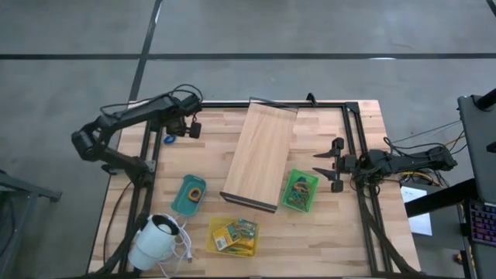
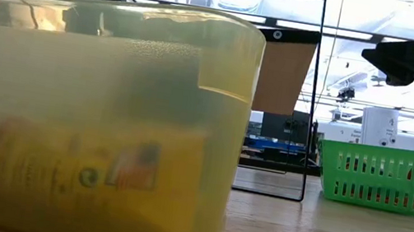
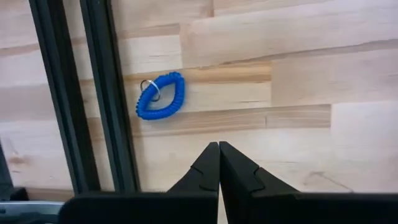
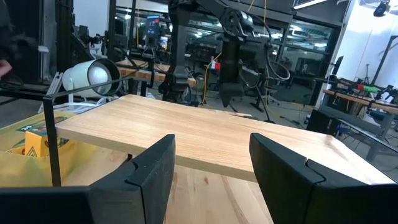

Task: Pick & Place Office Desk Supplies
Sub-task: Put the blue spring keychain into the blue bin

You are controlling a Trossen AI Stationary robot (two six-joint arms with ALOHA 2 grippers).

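Note:
A blue coiled loop with a small metal ring (image 3: 161, 96) lies flat on the wooden table by the black frame rail; it also shows in the high view (image 1: 169, 140). My left gripper (image 3: 219, 147) is shut and empty just beside it, above the table at the far left (image 1: 191, 129). My right gripper (image 1: 328, 164) is open and empty at the table's right, its fingers (image 4: 155, 168) pointing toward the long pale board (image 1: 260, 155). A teal tray (image 1: 189, 194), a green basket (image 1: 300, 190) and a yellow bin (image 1: 233, 235) hold small supplies.
The long wooden board (image 4: 205, 140) lies slantwise mid-table, raised at both ends. A white round corded device (image 1: 155, 240) sits at the near left corner. Black frame rails (image 3: 74, 93) run along the table's left and right sides. Bare wood lies between the loop and the board.

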